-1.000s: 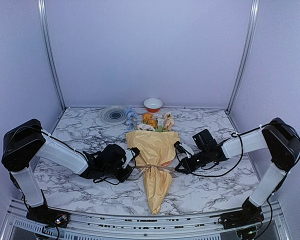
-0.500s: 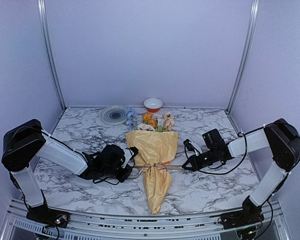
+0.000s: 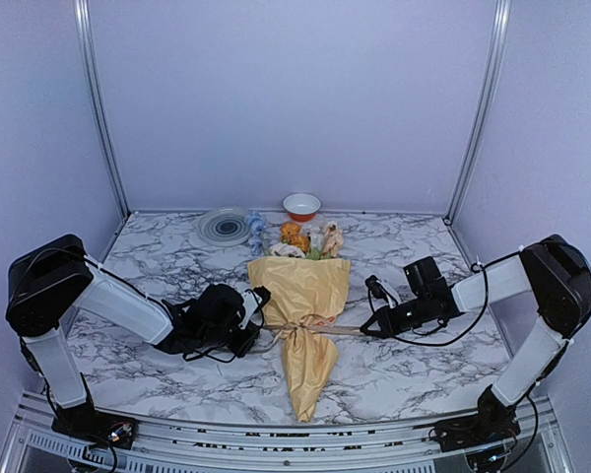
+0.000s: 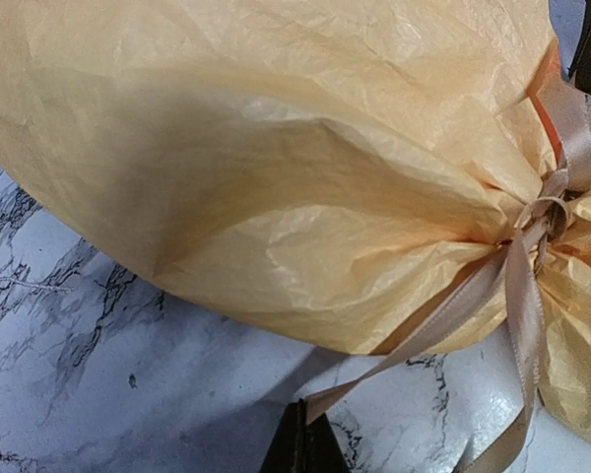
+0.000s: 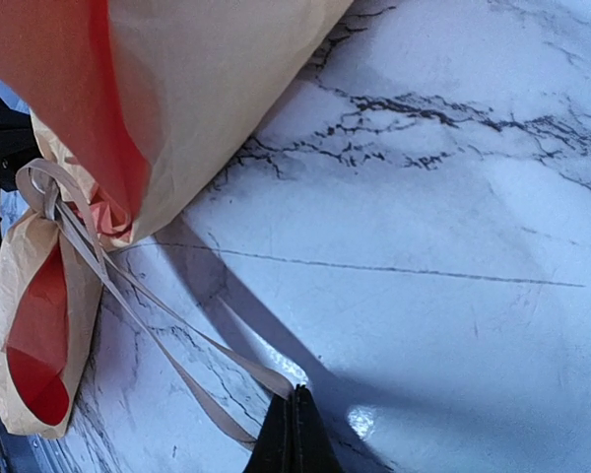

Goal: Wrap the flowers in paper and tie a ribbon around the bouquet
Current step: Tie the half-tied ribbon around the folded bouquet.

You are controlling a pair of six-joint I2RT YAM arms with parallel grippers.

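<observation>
On the marble tabletop the bouquet lies midway, tip toward the near edge. The left gripper and the right gripper each pinch a ribbon end. To cinch the knot well, I'd pull outward evenly and low, without dragging the paper.

We see the bouquet lying flat on the marble table, its crinkled tan-yellow paper cone pointing toward the near edge, flowers showing at the far wide end, the beige ribbon knotted round its waist with ends running out sideways.
</observation>
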